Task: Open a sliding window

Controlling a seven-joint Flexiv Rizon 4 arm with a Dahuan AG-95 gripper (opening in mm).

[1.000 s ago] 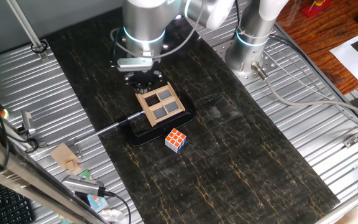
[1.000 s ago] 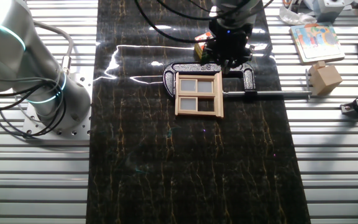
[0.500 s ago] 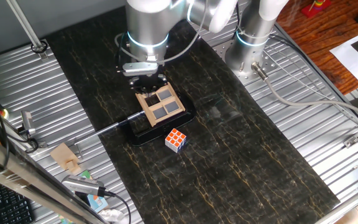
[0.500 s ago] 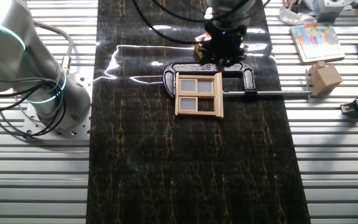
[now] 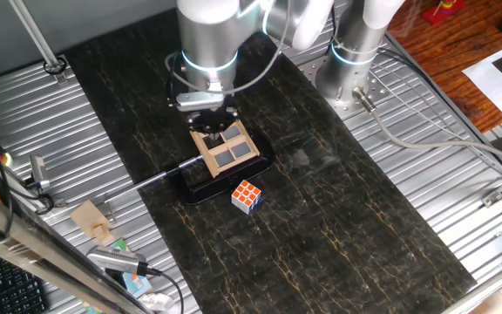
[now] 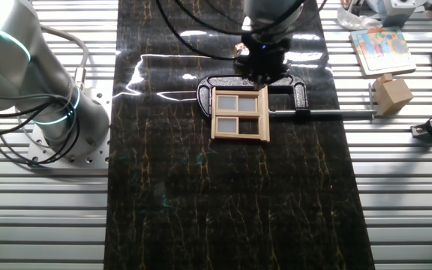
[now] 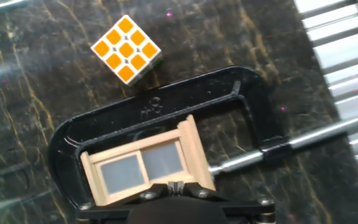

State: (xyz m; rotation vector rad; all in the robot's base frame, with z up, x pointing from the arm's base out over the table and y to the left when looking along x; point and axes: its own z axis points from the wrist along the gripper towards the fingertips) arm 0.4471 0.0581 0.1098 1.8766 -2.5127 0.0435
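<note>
Directly over the sliding window's far edge, the claw hangs with its fingers pressed together.

Leftward, bare dark tabletop (image 6: 163,187) stretches beside the sliding window (image 6: 238,114), which lies flat inside a black C-clamp (image 6: 300,91) whose threaded rod (image 6: 336,114) runs out to the right. The gripper (image 7: 175,186) sits at the frame's edge nearest the arm; in the hand view its two fingertips meet with no gap, right at the wooden rim, though whether they touch the wood I cannot tell. In one fixed view the gripper's body covers that edge of the window. A Rubik's cube (image 5: 247,195) rests just beyond the clamp, apart from it. Only two panes show in the hand view; the rest is cut off behind the gripper housing.
</note>
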